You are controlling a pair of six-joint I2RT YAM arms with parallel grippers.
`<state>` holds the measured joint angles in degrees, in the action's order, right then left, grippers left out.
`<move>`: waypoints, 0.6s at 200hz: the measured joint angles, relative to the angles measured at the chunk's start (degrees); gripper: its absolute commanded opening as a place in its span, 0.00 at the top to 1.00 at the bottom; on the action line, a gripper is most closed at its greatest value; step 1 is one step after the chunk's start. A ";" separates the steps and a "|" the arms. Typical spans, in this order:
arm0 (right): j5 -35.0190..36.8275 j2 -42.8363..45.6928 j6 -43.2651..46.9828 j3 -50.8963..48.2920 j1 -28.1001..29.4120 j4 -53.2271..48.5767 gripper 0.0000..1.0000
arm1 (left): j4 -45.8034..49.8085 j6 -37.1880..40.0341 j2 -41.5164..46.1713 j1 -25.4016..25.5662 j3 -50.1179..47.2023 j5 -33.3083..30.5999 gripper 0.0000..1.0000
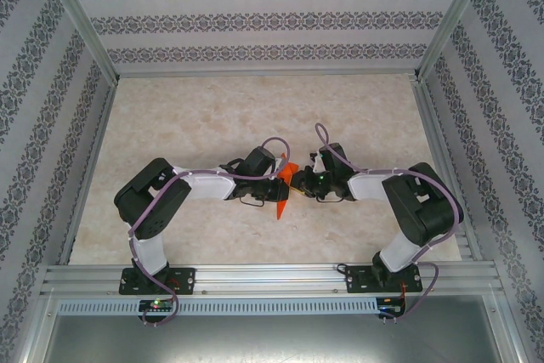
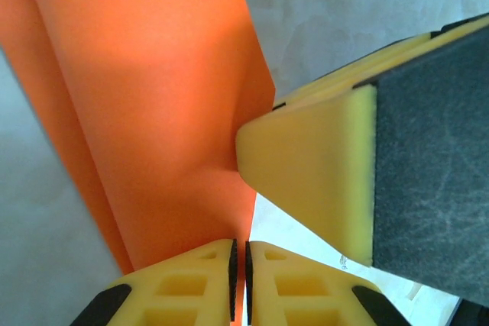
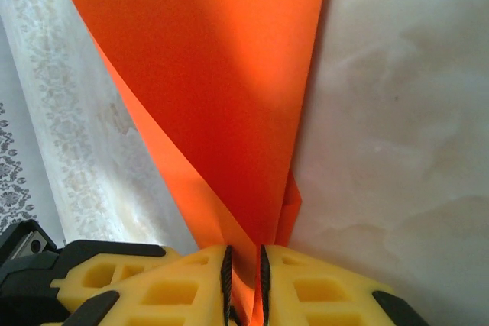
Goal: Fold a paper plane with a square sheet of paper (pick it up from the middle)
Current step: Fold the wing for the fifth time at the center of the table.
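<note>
Left end effector [image 2: 238, 288] and right end effector [image 3: 244, 280] both clamped on folded paper [image 1: 282, 201], held between the 2. Advice: keep it taut, move both together, no twisting.

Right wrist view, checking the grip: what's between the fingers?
The folded orange paper, pinched between the right gripper's fingers; the right wrist view shows it.

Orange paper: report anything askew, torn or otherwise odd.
No tear or spill. The paper plane, pinched by the left gripper and right gripper, has a small flap poking past its folded edge.
</note>
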<state>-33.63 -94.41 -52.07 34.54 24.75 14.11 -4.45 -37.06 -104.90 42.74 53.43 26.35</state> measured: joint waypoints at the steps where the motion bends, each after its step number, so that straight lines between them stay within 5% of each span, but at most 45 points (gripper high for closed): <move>1: 0.00 -0.09 0.00 0.04 0.07 0.04 0.81 | 0.00 0.02 0.00 0.00 0.00 0.00 0.85; 120: 0.04 -2.56 2.80 2.43 0.63 -1.53 1.00 | 2.73 1.95 4.20 0.09 -0.81 -0.44 0.77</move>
<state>-33.58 -96.97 -49.28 36.97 25.39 12.58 -1.72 -35.11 -100.71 42.83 52.62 25.91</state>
